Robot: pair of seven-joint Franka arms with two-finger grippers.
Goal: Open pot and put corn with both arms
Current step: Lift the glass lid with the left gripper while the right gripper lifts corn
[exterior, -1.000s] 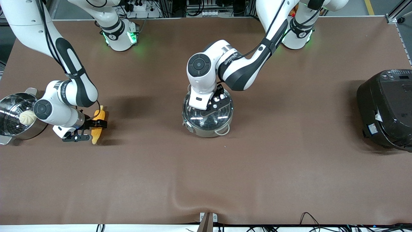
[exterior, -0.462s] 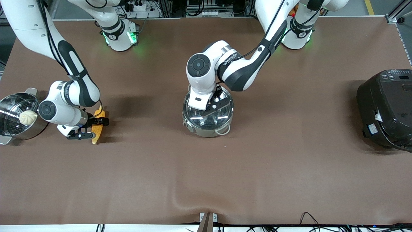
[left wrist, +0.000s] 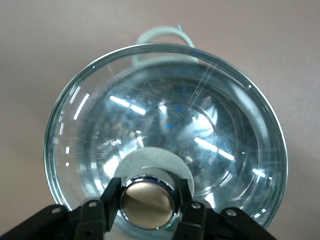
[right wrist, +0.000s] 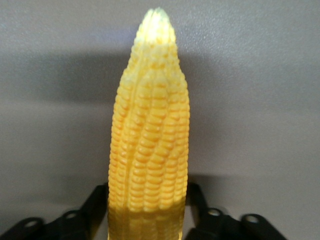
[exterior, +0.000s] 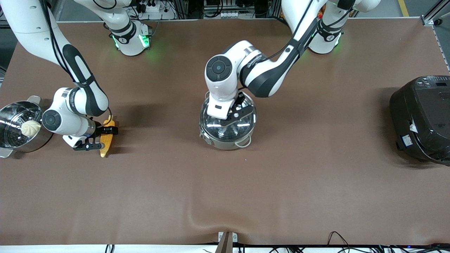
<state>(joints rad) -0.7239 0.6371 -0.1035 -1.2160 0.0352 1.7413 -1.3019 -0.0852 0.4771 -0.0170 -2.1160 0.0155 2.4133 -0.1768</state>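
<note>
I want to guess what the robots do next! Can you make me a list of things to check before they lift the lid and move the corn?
1. Left gripper has a finger on each side of the lid's copper knob: ok.
2. Glass lid just starting to lift off the pot: ok.
3. Right gripper shut on the corn: not yet, still closing.
4. Corn lifted off the table: cannot tell.
5. Way from corn to pot free of things: ok.
6. Steamer pot with the bun close beside the right arm: watch it, ok for now.
</note>
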